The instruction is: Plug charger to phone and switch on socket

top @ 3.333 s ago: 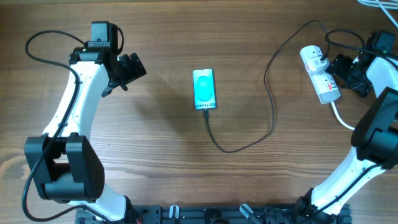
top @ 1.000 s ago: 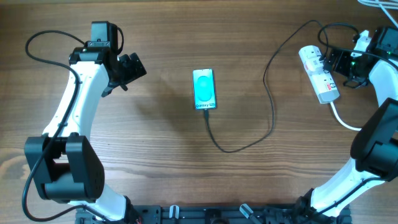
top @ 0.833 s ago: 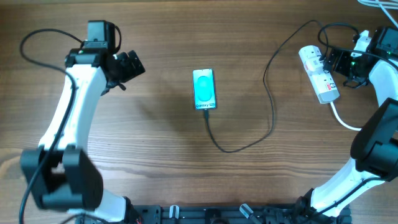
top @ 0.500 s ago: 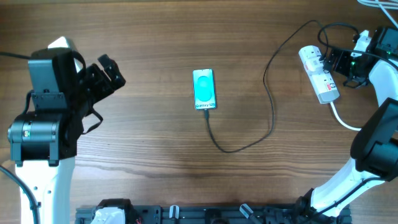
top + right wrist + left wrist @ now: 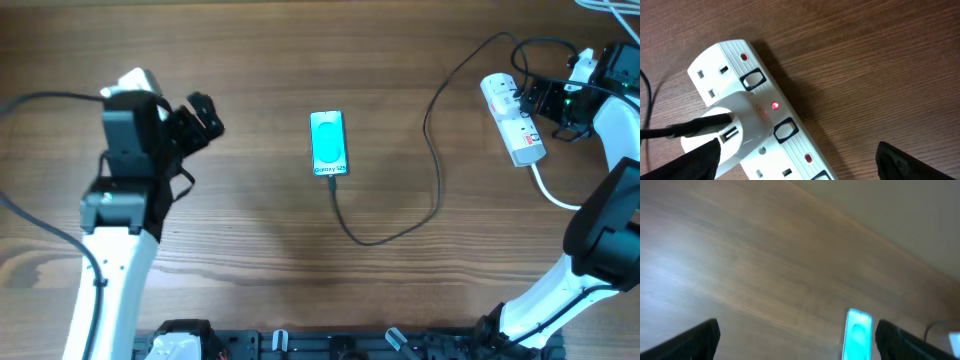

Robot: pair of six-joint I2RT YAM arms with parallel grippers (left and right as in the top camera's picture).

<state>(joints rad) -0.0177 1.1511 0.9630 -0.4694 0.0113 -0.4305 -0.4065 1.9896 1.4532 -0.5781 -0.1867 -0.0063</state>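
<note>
The phone [image 5: 328, 143] lies screen up, cyan, at the table's middle; it also shows blurred in the left wrist view [image 5: 857, 332]. The black charger cable [image 5: 437, 180] runs from the phone's bottom edge in a loop up to its white plug [image 5: 511, 99], which sits in the white socket strip [image 5: 522, 133]. In the right wrist view the plug [image 5: 740, 120] is in the strip [image 5: 790, 145] and a red light [image 5: 774, 105] glows beside it. My right gripper [image 5: 545, 100] is open right next to the strip. My left gripper [image 5: 200, 118] is open and empty, left of the phone.
The strip's thick white cord [image 5: 548, 190] curves toward the right arm's base. A black arm cable [image 5: 40, 100] arcs at the left. Bare wooden table [image 5: 250, 250] lies in front of the phone.
The left arm has swung and lifted, its wrist view now blurred; its gripper ends a little farther from the phone. The right gripper lifted a little at the strip earlier and has held still since.
</note>
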